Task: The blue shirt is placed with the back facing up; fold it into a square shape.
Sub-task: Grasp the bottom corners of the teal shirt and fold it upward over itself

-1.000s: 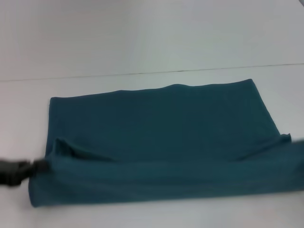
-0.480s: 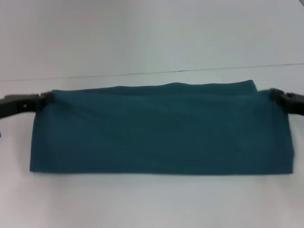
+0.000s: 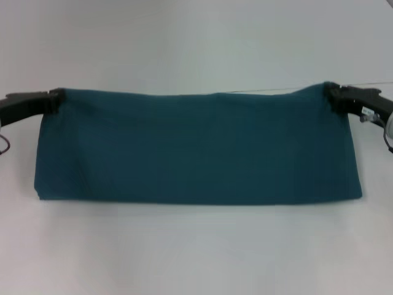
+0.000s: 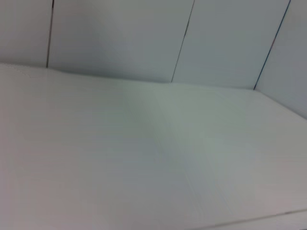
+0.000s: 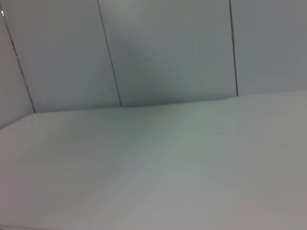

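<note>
Between both grippers, blue shirt (image 3: 196,147), fingertips hidden

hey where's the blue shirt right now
In the head view the blue shirt spans the middle of the white table as a wide folded band, its far corners pinched by the left claw and the right claw.

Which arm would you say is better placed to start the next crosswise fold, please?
Neither clearly: left gripper and right gripper each pinch a top corner of the blue shirt, symmetrically. Either could carry its end across.
</note>
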Robot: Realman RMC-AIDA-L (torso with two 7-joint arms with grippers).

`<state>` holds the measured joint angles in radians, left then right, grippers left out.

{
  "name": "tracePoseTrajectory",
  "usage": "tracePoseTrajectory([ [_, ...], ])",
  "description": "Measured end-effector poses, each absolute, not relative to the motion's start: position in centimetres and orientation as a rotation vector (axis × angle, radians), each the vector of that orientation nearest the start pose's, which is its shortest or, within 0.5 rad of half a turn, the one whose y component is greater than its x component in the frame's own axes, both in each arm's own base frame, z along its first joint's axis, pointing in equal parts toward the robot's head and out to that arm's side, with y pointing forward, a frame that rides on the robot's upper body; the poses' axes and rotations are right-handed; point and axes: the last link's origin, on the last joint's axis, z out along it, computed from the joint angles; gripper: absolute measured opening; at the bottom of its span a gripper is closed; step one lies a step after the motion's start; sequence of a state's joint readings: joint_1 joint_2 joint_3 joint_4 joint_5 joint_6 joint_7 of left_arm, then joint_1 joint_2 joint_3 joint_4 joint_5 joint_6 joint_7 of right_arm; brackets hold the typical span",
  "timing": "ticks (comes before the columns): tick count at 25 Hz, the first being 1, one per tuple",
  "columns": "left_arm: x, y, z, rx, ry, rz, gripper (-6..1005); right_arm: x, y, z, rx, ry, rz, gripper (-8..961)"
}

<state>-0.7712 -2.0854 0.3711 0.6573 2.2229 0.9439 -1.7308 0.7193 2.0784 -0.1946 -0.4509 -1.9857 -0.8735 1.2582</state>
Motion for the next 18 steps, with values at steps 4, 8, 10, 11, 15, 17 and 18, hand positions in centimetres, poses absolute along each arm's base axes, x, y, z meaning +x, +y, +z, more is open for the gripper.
tracePoseTrajectory([
  [4, -26.4, 45.1, 5.3, -2.035, -0.966, -0.530, 1, 30.3, 43.3, 4.2, -1.878, 0.862, 0.615, 40],
  [8, -26.0, 45.8, 5.7, -2.001, -0.937, -0.534, 1, 30.2, 43.5, 5.0, -1.840, 0.851, 0.645, 40],
  [10, -25.9, 46.0, 5.7, -1.990, -0.927, -0.541, 0, 30.3, 43.6, 5.2, -1.831, 0.849, 0.644, 40],
  [11, -25.8, 46.1, 5.8, -1.984, -0.920, -0.547, 0, 30.3, 43.6, 5.2, -1.828, 0.847, 0.642, 40],
  [15, -25.7, 46.3, 5.4, -1.987, -0.923, -0.550, 1, 30.4, 43.7, 5.2, -1.826, 0.845, 0.624, 41],
  [17, -25.7, 46.4, 5.1, -1.985, -0.922, -0.546, 1, 30.4, 43.8, 5.1, -1.826, 0.845, 0.611, 41],
  [18, -25.6, 46.4, 4.9, -1.987, -0.919, -0.546, 1, 30.4, 43.8, 5.1, -1.826, 0.845, 0.606, 41],
])
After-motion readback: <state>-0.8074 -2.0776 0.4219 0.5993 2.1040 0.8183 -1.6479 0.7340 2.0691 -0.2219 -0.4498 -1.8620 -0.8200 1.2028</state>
